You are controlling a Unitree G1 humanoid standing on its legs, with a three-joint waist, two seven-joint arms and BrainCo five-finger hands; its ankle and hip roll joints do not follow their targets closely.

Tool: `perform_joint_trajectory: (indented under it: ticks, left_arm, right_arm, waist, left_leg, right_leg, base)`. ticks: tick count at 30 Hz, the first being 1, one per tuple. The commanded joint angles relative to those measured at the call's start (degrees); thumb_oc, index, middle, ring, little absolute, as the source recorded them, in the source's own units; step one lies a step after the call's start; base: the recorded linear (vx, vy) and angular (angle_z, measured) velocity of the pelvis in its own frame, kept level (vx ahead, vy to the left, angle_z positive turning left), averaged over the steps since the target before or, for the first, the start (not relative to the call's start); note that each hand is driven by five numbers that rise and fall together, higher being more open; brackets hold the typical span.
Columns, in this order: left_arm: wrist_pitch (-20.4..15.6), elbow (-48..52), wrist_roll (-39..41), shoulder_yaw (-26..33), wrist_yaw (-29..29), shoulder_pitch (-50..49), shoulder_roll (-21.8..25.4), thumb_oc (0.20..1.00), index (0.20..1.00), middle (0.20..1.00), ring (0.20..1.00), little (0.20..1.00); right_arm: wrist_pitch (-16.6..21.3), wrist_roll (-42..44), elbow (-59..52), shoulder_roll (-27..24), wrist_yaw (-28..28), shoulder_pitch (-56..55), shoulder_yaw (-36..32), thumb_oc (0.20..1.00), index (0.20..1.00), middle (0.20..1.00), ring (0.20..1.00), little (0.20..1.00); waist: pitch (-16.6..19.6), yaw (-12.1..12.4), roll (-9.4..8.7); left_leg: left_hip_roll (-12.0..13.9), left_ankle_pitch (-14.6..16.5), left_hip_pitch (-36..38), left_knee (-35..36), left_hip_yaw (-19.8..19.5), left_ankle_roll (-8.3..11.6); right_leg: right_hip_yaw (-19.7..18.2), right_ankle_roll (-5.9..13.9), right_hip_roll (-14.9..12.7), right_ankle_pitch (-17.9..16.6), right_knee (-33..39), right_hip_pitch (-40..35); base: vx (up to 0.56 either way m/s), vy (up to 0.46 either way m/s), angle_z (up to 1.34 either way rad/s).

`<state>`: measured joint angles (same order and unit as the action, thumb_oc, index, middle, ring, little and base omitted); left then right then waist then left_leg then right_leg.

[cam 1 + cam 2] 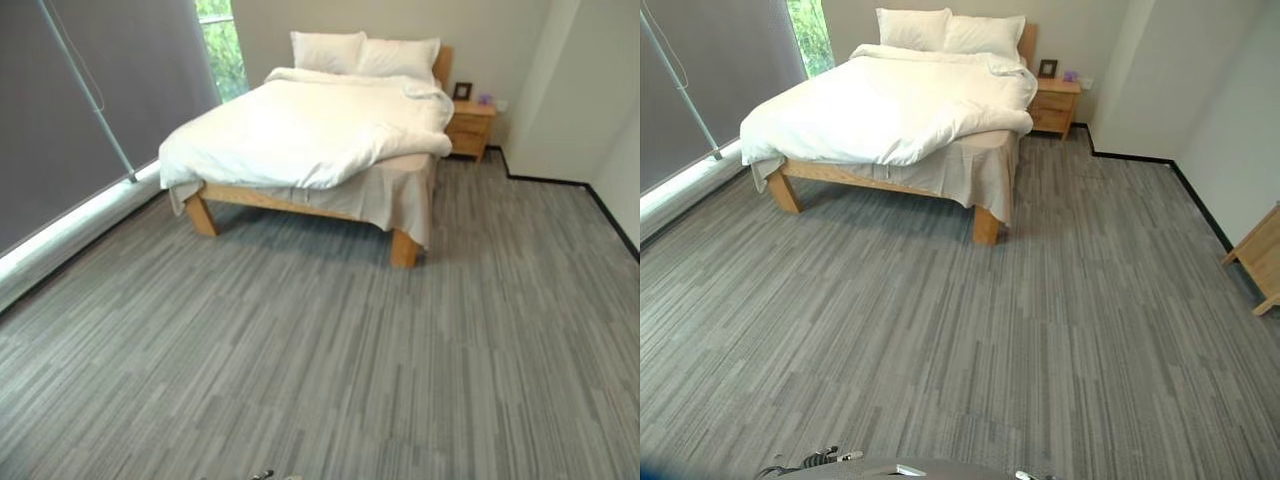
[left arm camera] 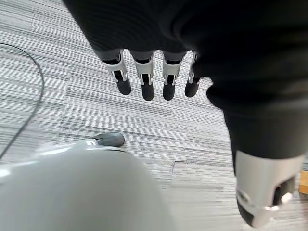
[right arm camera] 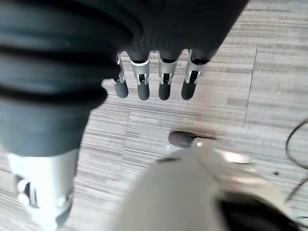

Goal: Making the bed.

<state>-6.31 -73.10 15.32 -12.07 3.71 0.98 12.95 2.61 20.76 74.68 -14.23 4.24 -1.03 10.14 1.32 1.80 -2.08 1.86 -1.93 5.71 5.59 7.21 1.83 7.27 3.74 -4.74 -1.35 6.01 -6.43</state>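
A wooden bed (image 1: 402,247) stands across the room, some way off over the carpet. A white duvet (image 1: 300,130) lies rumpled on it, bunched along the near right side, with a pale sheet (image 1: 390,195) hanging below. Two white pillows (image 1: 365,52) lean at the headboard. My left hand (image 2: 144,79) hangs over the grey carpet with straight fingers and holds nothing. My right hand (image 3: 154,79) hangs the same way, fingers straight and empty. Both hands are far from the bed.
A wooden nightstand (image 1: 470,128) stands right of the bed with a small frame on it. A grey blind (image 1: 70,120) covers the window wall on the left. Another wooden piece of furniture (image 1: 1260,255) shows at the right wall. Grey carpet (image 1: 320,360) stretches to the bed.
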Motion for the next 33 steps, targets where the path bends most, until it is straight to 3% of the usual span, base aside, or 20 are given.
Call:
perform_joint_trajectory:
  ticks: [1,4,5,6,8,17,19,20,21,22,24,26,27,28,29,31,33]
  left_arm:
    - [-1.17,5.99,5.14,-0.60,-0.90,11.38,2.35,1.000,1.000,1.000,1.000,1.000]
    - [-0.88,27.17,9.90,-0.74,-1.92,10.98,7.21,1.000,1.000,1.000,1.000,1.000]
    - [-0.76,27.37,9.90,-0.76,-1.96,10.81,7.25,1.000,1.000,1.000,1.000,1.000]
    - [-1.28,39.07,12.64,0.79,-2.34,7.65,9.19,1.000,1.000,1.000,1.000,1.000]
    - [-1.59,46.65,14.42,1.52,-2.30,4.65,9.71,1.000,1.000,1.000,1.000,1.000]
    - [-1.72,48.06,13.74,2.98,-2.89,0.13,6.56,1.000,1.000,1.000,1.000,1.000]
    - [-1.77,49.17,13.96,3.63,-3.09,-1.05,6.42,1.000,1.000,1.000,1.000,1.000]
    - [-1.65,49.87,13.38,3.64,-3.18,-1.05,6.85,1.000,1.000,1.000,1.000,1.000]
    - [-1.70,50.21,12.88,3.56,-3.36,-0.80,7.14,1.000,1.000,1.000,1.000,1.000]
    - [-1.70,50.21,12.88,3.58,-3.36,-0.76,7.14,1.000,1.000,1.000,1.000,1.000]
    - [-1.63,50.57,11.54,3.56,-3.86,0.15,7.86,1.000,1.000,1.000,1.000,1.000]
    - [-1.64,51.69,8.76,3.84,-4.08,1.76,8.69,1.000,1.000,1.000,1.000,1.000]
    - [-1.60,51.74,8.73,3.83,-4.10,1.71,8.66,1.000,1.000,1.000,1.000,1.000]
    - [-2.10,51.90,8.88,4.44,-4.31,2.82,8.90,1.000,1.000,1.000,1.000,1.000]
    - [-2.20,50.81,8.94,4.41,-4.43,3.96,8.85,1.000,1.000,1.000,1.000,1.000]
    - [-2.39,49.66,8.56,4.19,-4.93,6.09,8.30,1.000,1.000,1.000,1.000,1.000]
    - [-2.63,50.77,8.24,4.23,-5.23,6.83,7.96,1.000,1.000,1.000,1.000,1.000]
  right_arm:
    - [2.28,2.29,-15.22,-5.03,-1.47,7.30,0.30,1.000,1.000,1.000,1.000,1.000]
    - [2.33,-0.80,-34.42,-9.66,-3.59,5.66,-1.79,1.000,1.000,1.000,1.000,1.000]
    - [2.22,-0.84,-34.59,-9.64,-3.62,5.50,-1.81,1.000,1.000,1.000,1.000,1.000]
    - [2.98,-3.52,-42.62,-10.78,-4.72,3.77,-3.17,1.000,1.000,1.000,1.000,1.000]
    - [3.68,-5.39,-46.60,-10.89,-5.23,2.98,-3.58,1.000,1.000,1.000,1.000,1.000]
    - [3.48,-5.15,-50.95,-8.22,-3.35,1.02,-0.95,1.000,1.000,1.000,1.000,1.000]
    - [3.66,-5.30,-52.81,-8.42,-3.40,0.89,-1.10,1.000,1.000,1.000,1.000,1.000]
    - [3.99,-6.07,-53.79,-8.66,-4.04,1.68,-1.20,1.000,1.000,1.000,1.000,1.000]
    - [4.23,-6.13,-53.41,-8.48,-4.46,2.38,-1.08,1.000,1.000,1.000,1.000,1.000]
    - [4.24,-6.13,-53.38,-8.48,-4.47,2.44,-1.07,1.000,1.000,1.000,1.000,1.000]
    - [4.28,-6.11,-54.30,-7.91,-5.33,3.25,-1.17,1.000,1.000,1.000,1.000,1.000]
    - [4.08,-6.03,-55.05,-7.10,-5.58,3.05,-2.36,1.000,1.000,1.000,1.000,1.000]
    - [4.03,-6.05,-55.13,-7.12,-5.59,2.97,-2.37,1.000,1.000,1.000,1.000,1.000]
    - [4.13,-6.06,-56.22,-7.34,-5.42,1.52,-3.39,1.000,1.000,1.000,1.000,1.000]
    - [4.05,-6.33,-56.35,-7.34,-5.52,1.10,-3.52,1.000,1.000,1.000,1.000,1.000]
    - [3.83,-6.99,-55.72,-7.14,-5.96,1.22,-3.43,1.000,1.000,1.000,1.000,1.000]
    - [3.57,-6.99,-56.25,-6.91,-5.87,1.28,-3.78,1.000,1.000,1.000,1.000,1.000]
  waist:
    - [-0.83,-0.83,-0.99]
    - [-1.41,-1.35,-0.41]
    - [-1.39,-1.35,-0.42]
    - [-1.89,-1.23,-0.25]
    - [-2.32,-0.99,-0.36]
    - [-4.28,0.47,-1.09]
    - [-5.23,0.69,-0.68]
    - [-7.05,0.72,0.12]
    - [-8.29,0.62,0.51]
    - [-8.27,0.71,0.41]
    - [-10.33,-0.25,1.34]
    - [-10.63,-2.27,1.53]
    - [-10.84,-2.45,1.89]
    - [-11.20,-4.81,1.36]
    - [-11.17,-5.99,1.01]
    - [-11.18,-7.48,0.97]
    - [-10.36,-8.34,1.01]
  left_leg:
    - [-2.81,2.88,1.32,-0.59,-3.37,-0.96]
    - [-2.79,2.42,0.71,-0.59,-3.03,-0.97]
    - [-2.78,2.44,0.78,-0.59,-3.05,-0.97]
    - [-2.85,2.14,0.41,-0.59,-3.28,-0.99]
    - [-2.96,2.10,0.19,-0.59,-3.51,-1.07]
    - [-3.59,2.50,-0.96,-0.59,-3.56,-1.73]
    - [-3.90,2.62,-1.59,-0.59,-3.40,-2.39]
    - [-4.24,2.98,-1.66,-0.59,-3.34,-3.62]
    - [-4.35,3.28,-1.41,-0.75,-3.13,-4.19]
    - [-4.46,3.29,-1.52,-0.80,-3.01,-4.24]
    - [-4.12,4.14,-0.48,-0.97,-2.93,-4.89]
    - [-3.81,5.55,3.54,-0.59,-2.20,-3.48]
    - [-3.40,5.78,3.92,-0.59,-2.40,-3.39]
    - [-3.25,7.56,7.41,-0.59,-3.77,-1.55]
    - [-2.51,8.32,8.75,-0.59,-4.29,-0.73]
    - [-0.75,9.53,10.99,-0.59,-5.06,0.64]
    - [0.92,9.91,13.54,-0.59,-5.39,1.77]
  right_leg:
    - [-2.10,2.92,-1.11,-1.50,-1.01,0.03]
    - [-2.40,3.29,-1.01,-2.12,-1.01,0.92]
    - [-2.38,3.29,-1.00,-2.10,-1.01,0.85]
    - [-2.12,3.43,-1.08,-2.27,-1.01,1.12]
    - [-1.93,3.48,-1.25,-2.32,-1.01,1.18]
    - [-1.27,4.35,-2.20,-2.42,-1.10,2.02]
    - [-1.85,4.91,-2.99,-2.01,-5.56,4.71]
    - [-3.21,6.31,-3.72,-4.20,-16.63,10.55]
    - [-3.16,6.96,-4.39,-7.01,-22.81,13.81]
    - [-3.36,7.02,-4.49,-6.86,-23.19,14.13]
    - [-3.81,7.13,-4.56,-9.13,-31.86,19.07]
    - [-0.13,7.02,-6.76,-9.89,-23.16,24.31]
    - [0.32,7.00,-6.46,-9.93,-22.68,23.57]
    - [0.47,8.16,-5.94,-12.40,-11.58,25.45]
    - [0.23,8.54,-5.21,-12.92,-6.91,26.33]
    - [0.92,9.10,-3.82,-13.98,-1.10,27.15]
    - [3.25,9.38,-3.65,-14.91,-1.44,28.28]
  base:
    - [-0.08,0.034,-0.19]
    - [-0.05,0.021,-0.13]
    - [-0.04,0.011,-0.22]
    - [-0.03,0.011,-0.12]
    - [-0.01,0.007,-0.03]
    - [0.01,0.029,0.00]
    - [-0.02,0.125,-0.03]
    - [-0.05,0.157,-0.12]
    - [-0.05,0.158,-0.23]
    - [-0.01,0.114,-0.24]
    - [0.15,0.095,-0.17]
    - [0.37,0.010,-0.02]
    - [0.50,-0.130,0.05]
    - [0.52,-0.170,-0.14]
    - [0.65,-0.234,-0.11]
    - [0.49,-0.222,0.24]
    - [0.46,-0.228,0.51]
